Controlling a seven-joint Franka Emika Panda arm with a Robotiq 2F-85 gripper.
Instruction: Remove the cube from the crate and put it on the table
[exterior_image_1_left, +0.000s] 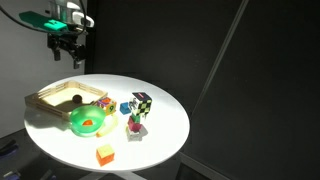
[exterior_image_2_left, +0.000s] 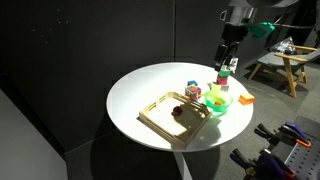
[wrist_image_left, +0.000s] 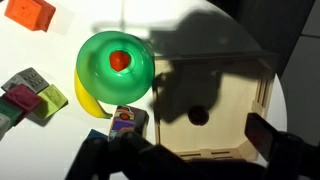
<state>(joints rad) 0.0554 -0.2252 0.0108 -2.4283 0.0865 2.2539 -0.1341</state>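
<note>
Gripper is hanging high over the table, holding nothing
Its jaws are standing wide open, touching nothing; the cube is sitting inside the crate, near the green bowl.

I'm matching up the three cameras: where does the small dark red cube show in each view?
In an exterior view: the cube sits in the crate, left of centre, up-left of the green bowl.
In an exterior view: the cube sits near the middle, in the crate, left of the bowl.
Wrist view: the cube is shadowed in the crate, lower right of the bowl.
Shared landmark: the green bowl.
</note>
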